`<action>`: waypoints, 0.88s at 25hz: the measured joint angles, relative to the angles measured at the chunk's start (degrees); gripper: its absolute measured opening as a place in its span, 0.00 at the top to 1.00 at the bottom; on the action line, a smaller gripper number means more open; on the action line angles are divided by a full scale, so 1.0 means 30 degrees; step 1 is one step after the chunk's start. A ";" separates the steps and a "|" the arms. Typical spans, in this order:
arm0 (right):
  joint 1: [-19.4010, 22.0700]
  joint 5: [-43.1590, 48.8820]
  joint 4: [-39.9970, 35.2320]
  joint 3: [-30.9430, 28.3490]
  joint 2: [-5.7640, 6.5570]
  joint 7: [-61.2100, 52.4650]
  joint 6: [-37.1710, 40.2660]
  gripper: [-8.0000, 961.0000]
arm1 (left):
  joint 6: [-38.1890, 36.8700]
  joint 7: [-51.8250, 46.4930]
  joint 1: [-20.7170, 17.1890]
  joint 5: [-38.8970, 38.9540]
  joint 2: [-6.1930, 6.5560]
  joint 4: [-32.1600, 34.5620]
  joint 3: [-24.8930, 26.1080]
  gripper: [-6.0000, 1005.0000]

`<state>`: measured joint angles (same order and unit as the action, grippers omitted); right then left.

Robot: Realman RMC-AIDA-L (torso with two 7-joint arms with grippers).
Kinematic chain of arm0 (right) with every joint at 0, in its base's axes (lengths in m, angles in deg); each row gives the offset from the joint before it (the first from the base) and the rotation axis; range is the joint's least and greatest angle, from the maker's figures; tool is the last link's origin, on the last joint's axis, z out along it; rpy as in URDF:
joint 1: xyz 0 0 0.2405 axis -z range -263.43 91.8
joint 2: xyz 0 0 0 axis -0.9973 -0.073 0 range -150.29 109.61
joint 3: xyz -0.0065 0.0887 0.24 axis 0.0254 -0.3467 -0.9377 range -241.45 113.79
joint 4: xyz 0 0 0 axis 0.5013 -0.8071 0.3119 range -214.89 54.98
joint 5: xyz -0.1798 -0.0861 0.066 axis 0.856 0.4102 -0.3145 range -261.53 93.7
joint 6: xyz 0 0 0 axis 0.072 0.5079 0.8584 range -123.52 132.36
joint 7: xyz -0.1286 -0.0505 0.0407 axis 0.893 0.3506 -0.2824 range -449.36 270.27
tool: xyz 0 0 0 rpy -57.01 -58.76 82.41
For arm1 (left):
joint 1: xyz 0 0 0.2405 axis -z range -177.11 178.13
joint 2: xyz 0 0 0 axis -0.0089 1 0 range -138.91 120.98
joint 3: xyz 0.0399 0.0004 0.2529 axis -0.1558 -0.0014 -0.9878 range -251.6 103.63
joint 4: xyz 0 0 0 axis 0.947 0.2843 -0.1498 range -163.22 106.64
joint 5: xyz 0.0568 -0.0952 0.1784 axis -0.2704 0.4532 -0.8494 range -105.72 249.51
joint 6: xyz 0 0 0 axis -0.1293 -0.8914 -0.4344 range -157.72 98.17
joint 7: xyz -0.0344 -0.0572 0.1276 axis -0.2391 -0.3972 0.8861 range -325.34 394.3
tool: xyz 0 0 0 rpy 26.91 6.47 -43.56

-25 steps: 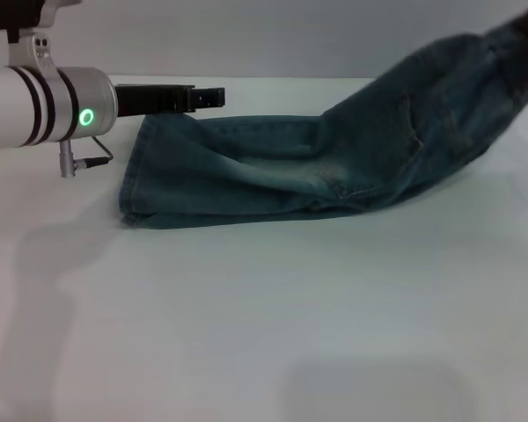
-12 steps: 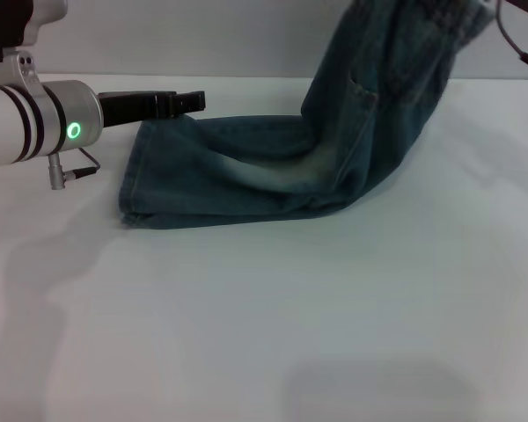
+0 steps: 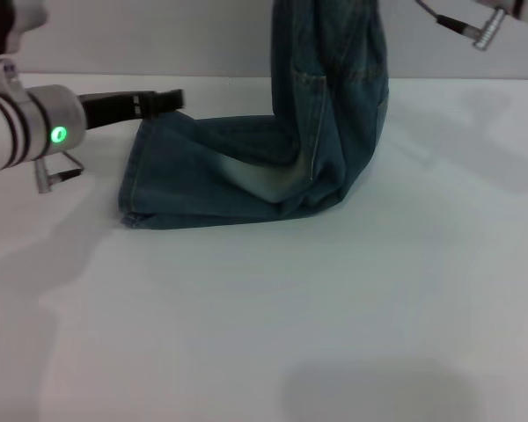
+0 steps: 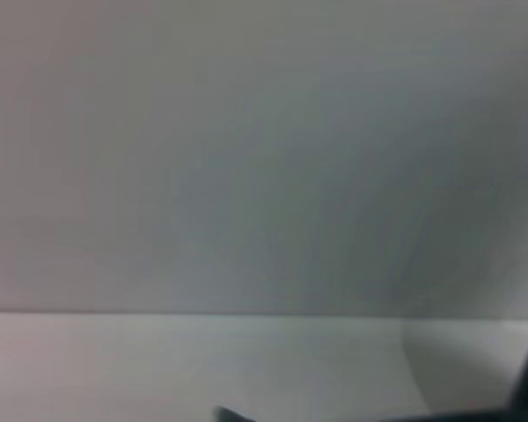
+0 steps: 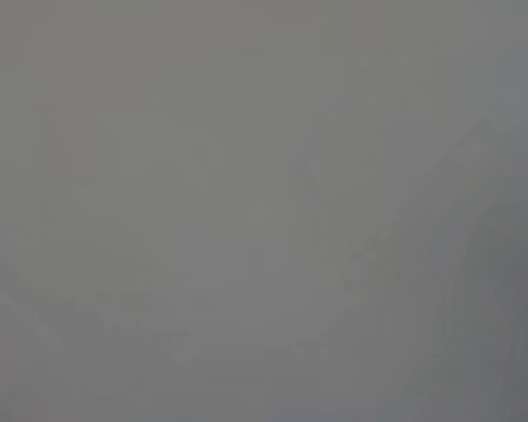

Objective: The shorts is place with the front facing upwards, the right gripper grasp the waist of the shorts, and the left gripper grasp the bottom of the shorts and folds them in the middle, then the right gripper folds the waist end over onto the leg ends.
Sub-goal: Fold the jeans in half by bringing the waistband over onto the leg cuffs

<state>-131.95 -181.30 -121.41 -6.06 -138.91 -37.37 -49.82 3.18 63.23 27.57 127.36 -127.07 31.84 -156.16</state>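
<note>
Shorts point(image 3: 246, 176) | waist end lifted at 12 o'clock, hems flat at 9 | my left gripper point(image 3: 172, 99) beside hems, jaws unclear | right gripper unseen

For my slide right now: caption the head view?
Denim shorts lifted by the waist end above the table, leg ends flat, left hand beside them.

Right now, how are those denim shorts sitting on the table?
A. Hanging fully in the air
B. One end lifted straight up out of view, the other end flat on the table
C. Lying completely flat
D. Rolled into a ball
B: in the head view the shorts rise steeply at one end and run out of the top of the picture, while the leg ends lie flat on the table near the left gripper.
</note>
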 joint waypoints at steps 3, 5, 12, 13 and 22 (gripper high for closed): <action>-0.0456 0.0019 0.0207 0.0691 -0.0016 -0.0131 0.0455 0.99 | -0.1506 -0.0036 -0.0706 -0.0001 0.0033 0.0083 0.0287 0.17; -0.0610 0.0017 0.0417 0.1030 -0.0022 -0.0207 0.0683 0.99 | -0.2852 -0.0161 -0.1354 0.0057 0.0011 0.0220 0.0775 0.17; -0.1388 -0.0112 0.1727 0.2167 -0.0099 -0.0280 0.1142 0.99 | -0.5468 -0.0249 -0.2812 0.0741 0.0060 0.0420 0.1608 0.17; -0.1645 -0.0128 0.2021 0.2407 -0.0113 -0.0283 0.1163 0.98 | -0.5544 -0.0251 -0.2860 0.0742 0.0060 0.0421 0.1627 0.17; -0.3779 -0.0171 0.4334 0.4117 -0.0305 -0.0326 0.1771 0.99 | -0.5687 -0.0186 -0.2851 0.0759 0.0028 0.0222 0.1504 0.17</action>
<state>-143.29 -181.82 -108.40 6.29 -139.83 -38.35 -44.51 -13.88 62.67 19.01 129.63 -126.99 32.51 -151.65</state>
